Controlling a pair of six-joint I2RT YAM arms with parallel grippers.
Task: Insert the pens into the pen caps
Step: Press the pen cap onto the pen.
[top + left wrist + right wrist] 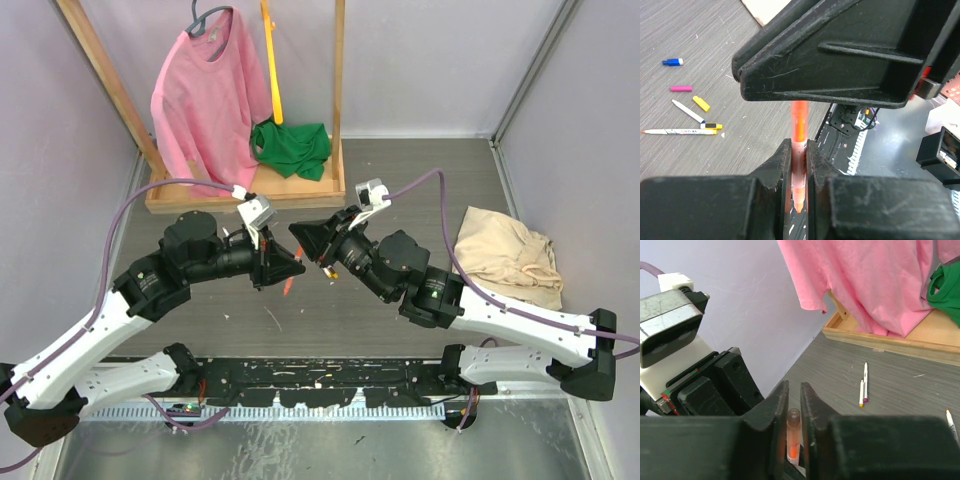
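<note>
My left gripper point(298, 263) point(799, 146) is shut on an orange pen point(800, 120), which runs from its jaws up to the right gripper's body. My right gripper point(297, 232) point(794, 388) is shut on a translucent orange pen cap point(793, 432), open end down, with orange showing inside it. The two grippers meet tip to tip above the table's middle. Loose on the table lie a blue cap point(672, 62), a magenta cap point(680, 88), a yellow cap point(701, 103) and white pens point(688, 111) point(680, 131). Two more pens point(864, 385) lie side by side.
A wooden rack point(250, 190) stands at the back with a pink shirt point(205, 95), a green cloth point(292, 148) and a yellow strap point(271, 60). A beige cloth point(508, 255) lies at the right. Another pen point(951, 422) lies at the right wrist view's edge.
</note>
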